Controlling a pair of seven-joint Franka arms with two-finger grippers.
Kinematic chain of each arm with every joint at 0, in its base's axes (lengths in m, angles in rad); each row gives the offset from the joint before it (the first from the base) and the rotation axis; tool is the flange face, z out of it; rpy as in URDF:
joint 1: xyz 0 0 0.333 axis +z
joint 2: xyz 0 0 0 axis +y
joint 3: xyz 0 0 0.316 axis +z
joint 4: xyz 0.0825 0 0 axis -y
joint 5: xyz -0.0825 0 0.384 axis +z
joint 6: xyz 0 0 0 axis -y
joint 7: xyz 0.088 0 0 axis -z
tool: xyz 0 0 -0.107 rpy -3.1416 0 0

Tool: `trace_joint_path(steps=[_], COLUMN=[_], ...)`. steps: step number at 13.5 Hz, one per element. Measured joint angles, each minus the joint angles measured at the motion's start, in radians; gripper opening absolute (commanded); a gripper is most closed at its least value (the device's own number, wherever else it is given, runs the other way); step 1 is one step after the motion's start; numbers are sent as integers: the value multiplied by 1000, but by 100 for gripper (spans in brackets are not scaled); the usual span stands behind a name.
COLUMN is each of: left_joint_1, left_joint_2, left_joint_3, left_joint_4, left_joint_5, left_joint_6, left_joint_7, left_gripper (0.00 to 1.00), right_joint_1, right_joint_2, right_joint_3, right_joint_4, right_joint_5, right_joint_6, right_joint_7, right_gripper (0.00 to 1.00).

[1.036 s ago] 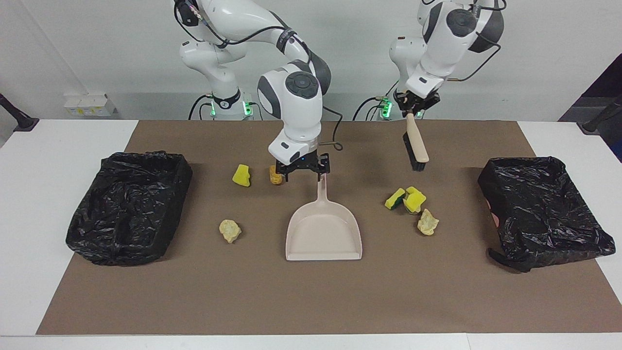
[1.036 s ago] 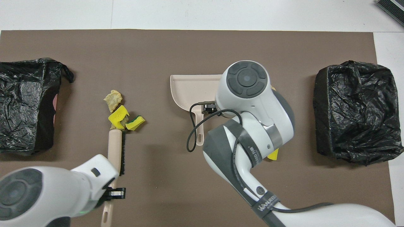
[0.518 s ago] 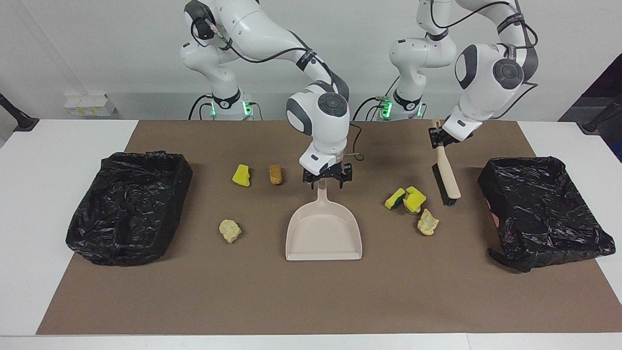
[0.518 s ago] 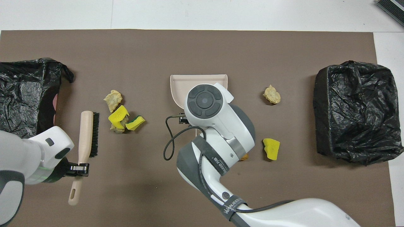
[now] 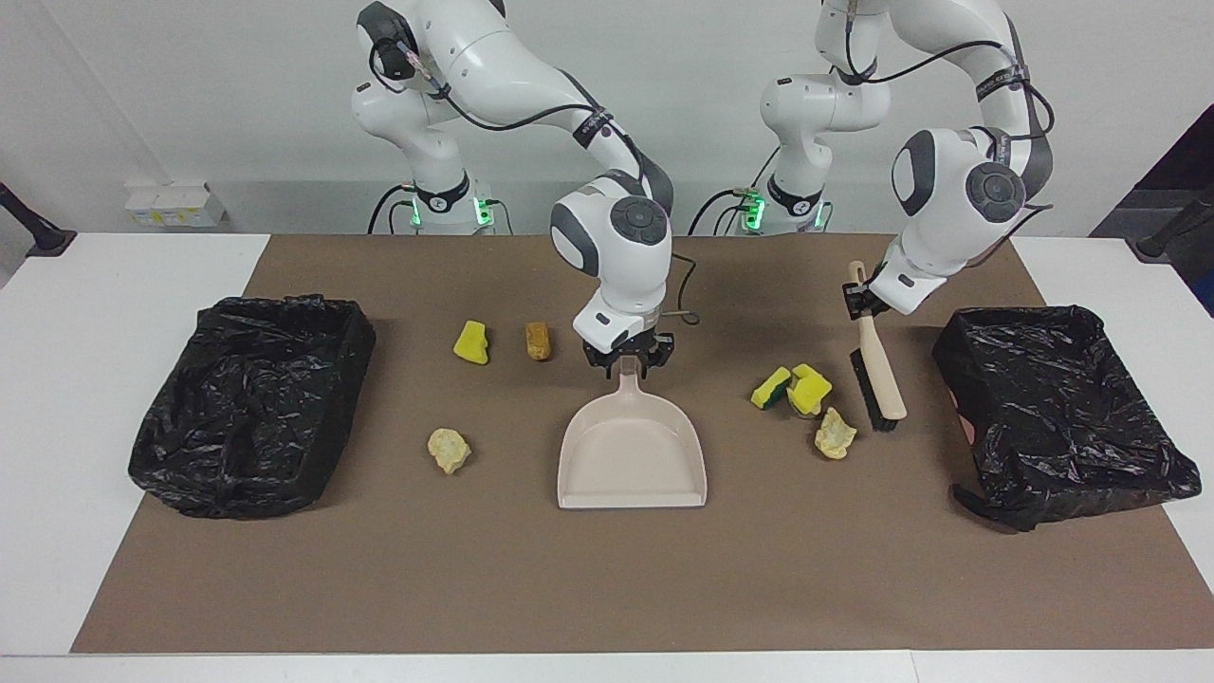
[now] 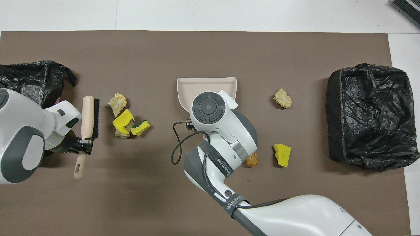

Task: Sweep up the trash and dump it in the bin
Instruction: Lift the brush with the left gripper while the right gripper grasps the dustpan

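- Right gripper (image 5: 627, 359): at the dustpan (image 5: 633, 455) handle; cannot tell whether it is clamped.
- Left gripper (image 5: 861, 302): clamped on the brush (image 5: 880, 375), three o'clock of the trash pile (image 5: 804, 396) in the facing view.
- Advice: turn the pan mouth to the pile and sweep low toward nine o'clock.

Yellow trash pieces (image 5: 804, 388) lie scattered on the mat (one orange-brown (image 5: 538, 341)).

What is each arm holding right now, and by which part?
Left gripper holds the beige black-bristled brush by its handle. Right gripper is at the beige dustpan handle; grip unclear.
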Motion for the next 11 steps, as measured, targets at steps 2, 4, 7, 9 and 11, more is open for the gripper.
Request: trace_joint_path(steps=[2,4,7,9,11], left_joint_1=[-4,-4,-9,-38,-82], left_joint_2=[2,2,1,-4,-18], left_joint_3=[-4,-5,-10,-13,-16], left_joint_4=[-6,-20,-60,-80,-105], left_joint_5=[0,0,0,-3,-24], left_joint_6=[10,28,52,54,56], left_joint_7=[-39,-102,-204,-231,-259], left_gripper=[0,0,0,0,0], right_joint_1=[-4,-4,-8,-32,-55], right_joint_2=[0,-1,-9,-23,-45], right_joint_3=[0,1,1,1,1], right_joint_4=[0,1,9,19,19], right_joint_5=[0,0,-2,-2,-2], right_joint_6=[0,0,0,0,-7], right_joint_7=[0,0,-34,-132,-275], right_gripper=[0,0,0,0,0])
